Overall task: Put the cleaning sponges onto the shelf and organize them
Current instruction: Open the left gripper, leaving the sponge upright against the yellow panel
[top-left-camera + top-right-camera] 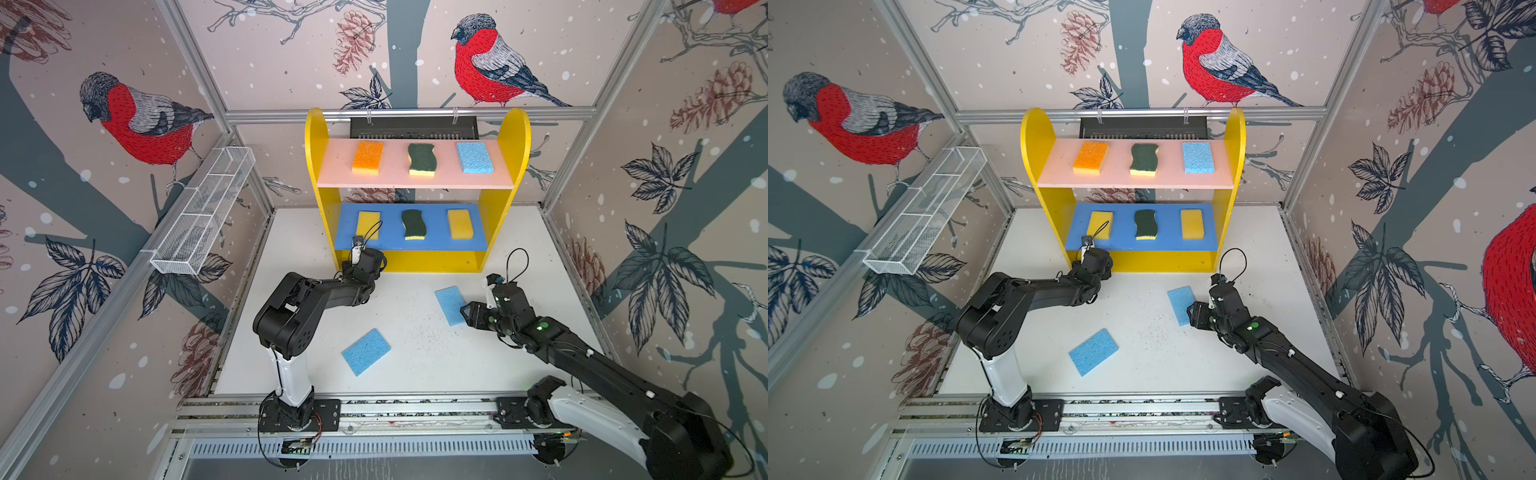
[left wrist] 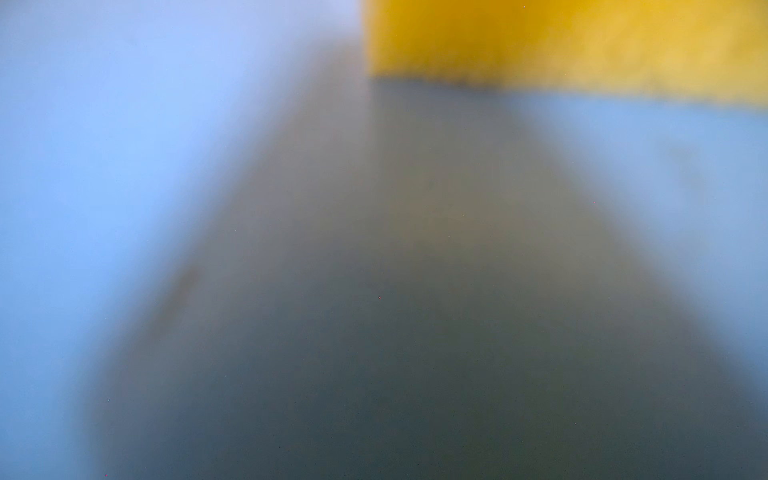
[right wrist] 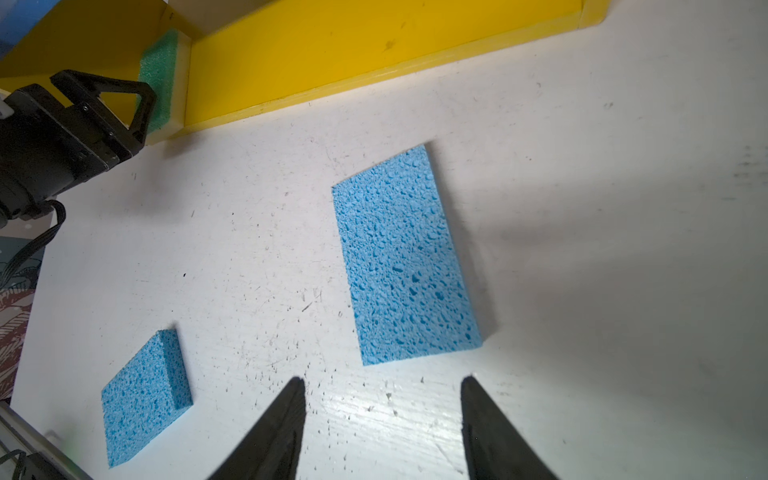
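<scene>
The yellow shelf holds an orange, a scourer and a light blue sponge on its pink board. Two yellow sponges and a scourer lie on its blue board. A green sponge lies on the base by the side panel. My left gripper reaches in under the blue board, one finger beside that sponge; its jaws are hidden, and the left wrist view is blurred. Two light blue sponges lie flat on the table: one just ahead of my open, empty right gripper, the other nearer the front.
A white wire-mesh basket hangs on the left wall. The arms' mounting rail runs along the front edge of the white table. Patterned walls close in the left, back and right sides.
</scene>
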